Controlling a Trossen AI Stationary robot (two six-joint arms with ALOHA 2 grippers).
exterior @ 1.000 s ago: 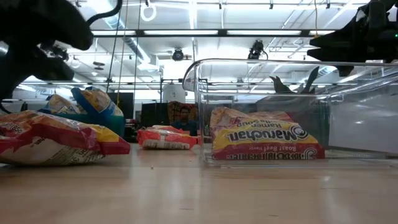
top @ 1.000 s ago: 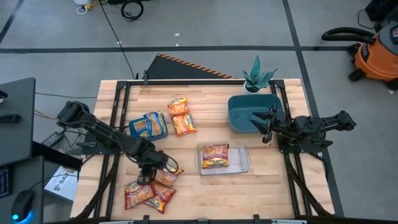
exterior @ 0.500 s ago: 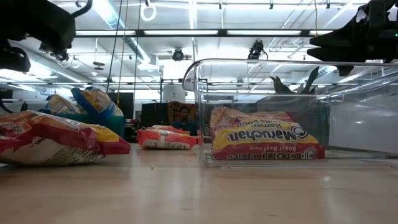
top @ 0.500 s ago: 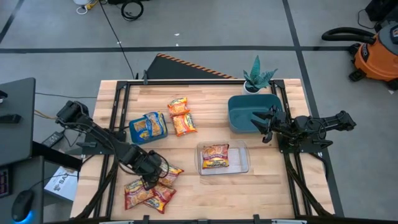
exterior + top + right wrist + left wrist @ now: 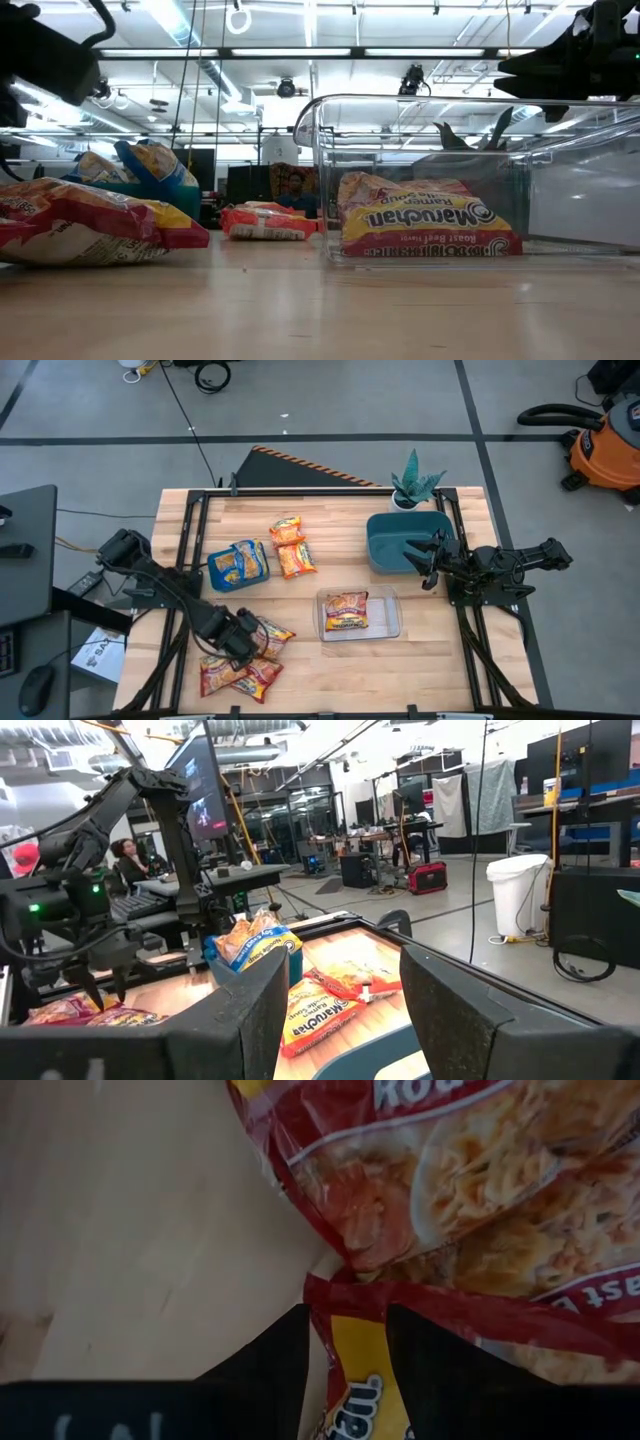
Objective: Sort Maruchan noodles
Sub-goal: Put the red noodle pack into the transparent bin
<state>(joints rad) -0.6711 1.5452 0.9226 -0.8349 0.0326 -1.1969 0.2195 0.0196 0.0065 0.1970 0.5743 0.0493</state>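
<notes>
The left gripper (image 5: 243, 644) has moved over the last second from the upper edge of the red-trimmed packet pile (image 5: 240, 666) down, and now sits low over that pile at the lower left of the high view. In the left wrist view its two dark fingers (image 5: 262, 1365) stand apart, straddling the crimped edge of a red-and-yellow Maruchan packet (image 5: 362, 1380); the jaws have not closed on it. Judged from this, the arm has finished its approach and a pinch on that edge is the next step. The right gripper (image 5: 425, 561) has not moved; it waits with its jaws apart over the teal bin (image 5: 385, 540) at the right centre of the high view. Remaining noodles are distributed as follows: blue-trimmed packets fill the small blue container (image 5: 238, 562) at left centre, two orange-trimmed packets (image 5: 292, 547) lie loose on the wooden table (image 5: 340, 670) above centre, and one roast-beef packet (image 5: 346, 612) lies in the clear tray (image 5: 390, 622) at centre. Sorting is only partly done.
</notes>
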